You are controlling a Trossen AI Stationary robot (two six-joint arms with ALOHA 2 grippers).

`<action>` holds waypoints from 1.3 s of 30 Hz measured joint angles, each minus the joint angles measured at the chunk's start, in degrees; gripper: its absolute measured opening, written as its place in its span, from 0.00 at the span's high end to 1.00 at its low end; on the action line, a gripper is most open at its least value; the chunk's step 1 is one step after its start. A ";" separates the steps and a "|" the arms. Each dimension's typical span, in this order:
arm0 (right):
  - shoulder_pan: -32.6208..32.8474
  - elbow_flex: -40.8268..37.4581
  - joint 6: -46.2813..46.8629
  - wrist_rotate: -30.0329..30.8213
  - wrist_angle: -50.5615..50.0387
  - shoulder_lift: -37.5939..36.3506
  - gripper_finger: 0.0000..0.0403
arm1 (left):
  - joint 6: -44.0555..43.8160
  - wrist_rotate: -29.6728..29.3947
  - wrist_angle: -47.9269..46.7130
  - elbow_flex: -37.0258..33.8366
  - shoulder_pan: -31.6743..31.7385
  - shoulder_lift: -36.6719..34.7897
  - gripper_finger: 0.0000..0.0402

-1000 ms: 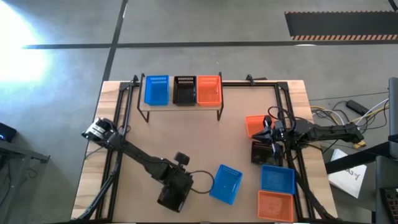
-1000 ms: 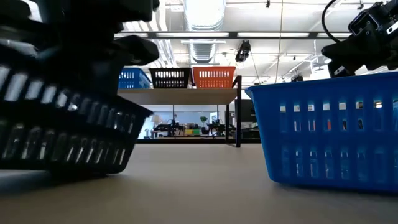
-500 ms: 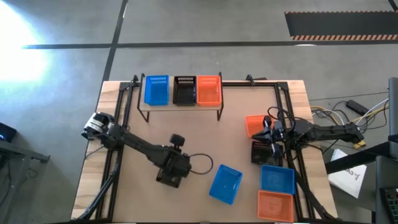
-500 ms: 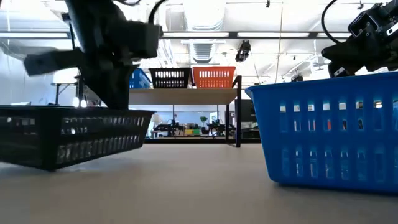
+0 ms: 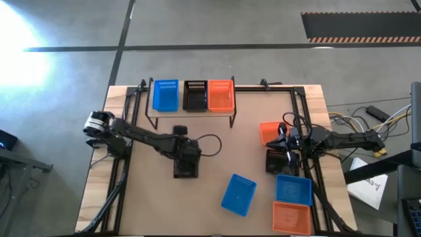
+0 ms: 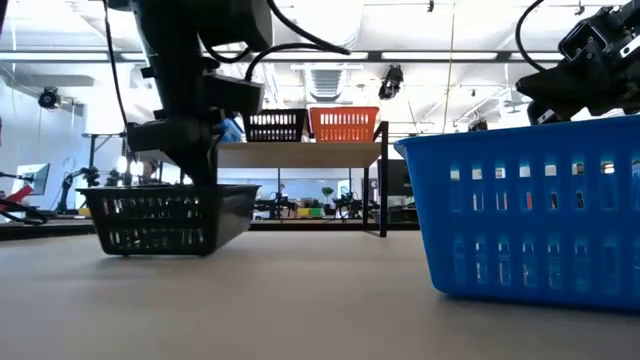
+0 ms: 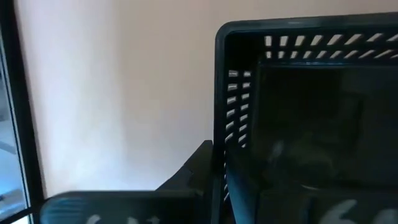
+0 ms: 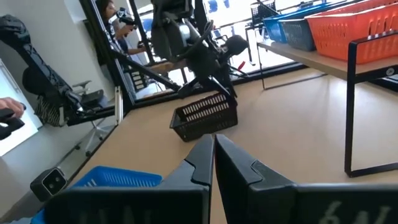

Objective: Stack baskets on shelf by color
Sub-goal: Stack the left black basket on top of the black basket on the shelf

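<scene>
Grey concrete floor around a light-wood worktop (image 5: 164,204) framed by black rails; in the low view, an open hall with ceiling lights behind.

Shelf (image 5: 191,113) along the far edge, carrying three baskets in a row: blue basket on shelf (image 5: 165,95), black basket on shelf (image 5: 195,96), orange basket on shelf (image 5: 221,95), with a gap between the blue and the black.

Left tool (image 5: 179,153) mid-worktop, in front of the shelf, clamped on the rim of a carried black basket (image 5: 185,165). In the low view that basket (image 6: 165,217) looks lifted just clear of the surface, roughly level, though hard to be sure from this angle. Left wrist view shows one finger (image 7: 193,171) outside the basket's perforated wall.

Loose blue basket (image 5: 238,195) on the worktop, skewed, right of and nearer than the carried one, well apart from it; it fills the right of the low view.

Right tool (image 5: 283,140) parked at the right side, fingers (image 8: 202,158) together with nothing between them. Around it: orange basket (image 5: 269,131) on the far side, black basket (image 5: 275,162) under the arm, then blue basket (image 5: 293,189) and another orange basket (image 5: 291,218) toward the near right corner, those two touching.
</scene>
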 joint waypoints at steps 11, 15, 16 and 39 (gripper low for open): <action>0.00 -0.02 1.27 0.07 -0.08 0.15 0.98 | -1.39 1.96 -0.43 0.35 0.88 -7.44 0.66; 0.00 -0.03 1.37 0.07 -0.11 0.15 0.98 | -6.35 6.59 1.58 0.60 -0.83 -12.21 0.58; 0.00 -0.04 1.38 0.07 -0.13 0.15 0.98 | -6.61 8.11 3.53 0.16 -2.07 -13.12 0.58; 0.00 -0.15 1.21 0.09 0.42 0.24 0.98 | -25.94 8.22 16.86 -2.25 -17.23 2.24 0.60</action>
